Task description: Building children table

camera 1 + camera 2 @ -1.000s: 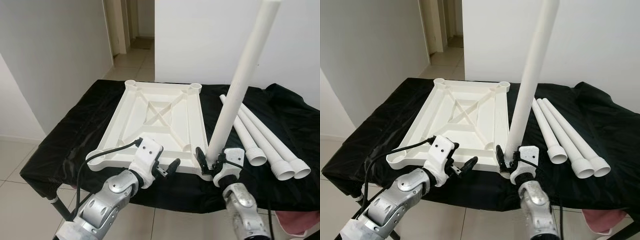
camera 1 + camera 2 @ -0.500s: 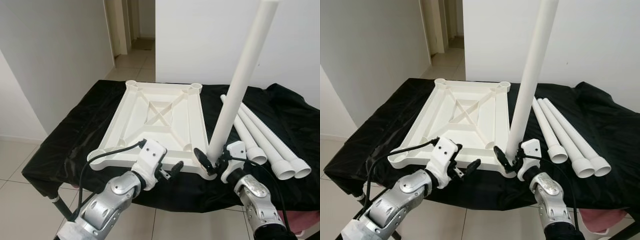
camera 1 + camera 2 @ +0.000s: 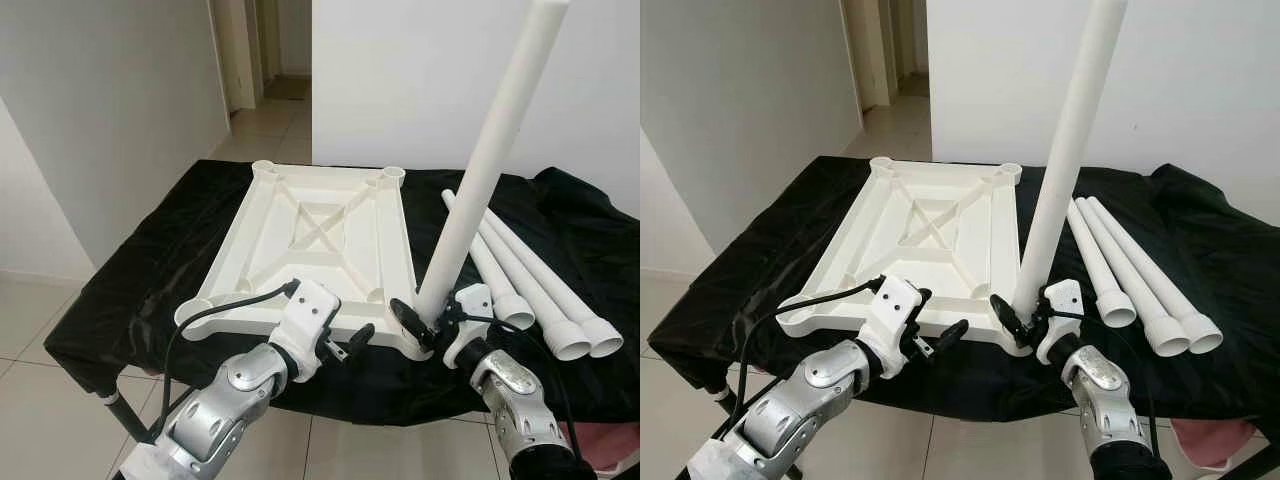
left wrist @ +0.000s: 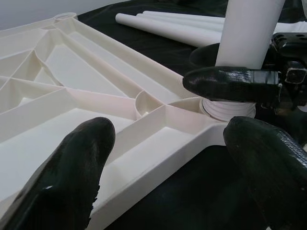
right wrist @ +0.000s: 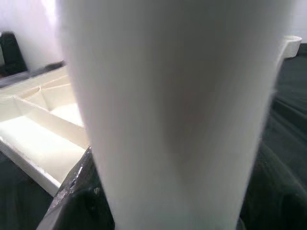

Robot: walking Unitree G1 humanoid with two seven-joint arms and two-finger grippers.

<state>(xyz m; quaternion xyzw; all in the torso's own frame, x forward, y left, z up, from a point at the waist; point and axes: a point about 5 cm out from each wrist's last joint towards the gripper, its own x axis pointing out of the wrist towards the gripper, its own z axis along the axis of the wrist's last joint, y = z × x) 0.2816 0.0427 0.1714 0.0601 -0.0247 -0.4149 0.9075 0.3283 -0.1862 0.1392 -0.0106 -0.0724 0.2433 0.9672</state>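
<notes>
The white tabletop [image 3: 320,235] lies upside down on the black-draped table, ribs and corner sockets facing up. A long white leg [image 3: 480,180] stands tilted in its near right corner socket [image 4: 225,108]. My right gripper [image 3: 428,322] is shut on this leg just above the socket; in the right wrist view the leg [image 5: 177,110] is pressed between the dark fingers. My left gripper [image 3: 350,338] hovers open at the tabletop's near edge, left of the leg, its fingers [image 4: 72,172] spread wide with nothing between them.
Three loose white legs [image 3: 520,270] lie side by side on the black cloth [image 3: 150,270] right of the tabletop. Tiled floor surrounds the table, with a doorway [image 3: 265,50] behind it and a pink object [image 3: 600,440] on the floor at the near right.
My right forearm has swung out to the right while still gripping the leg, which leans slightly more. The left gripper has crept right, toward the leg.
</notes>
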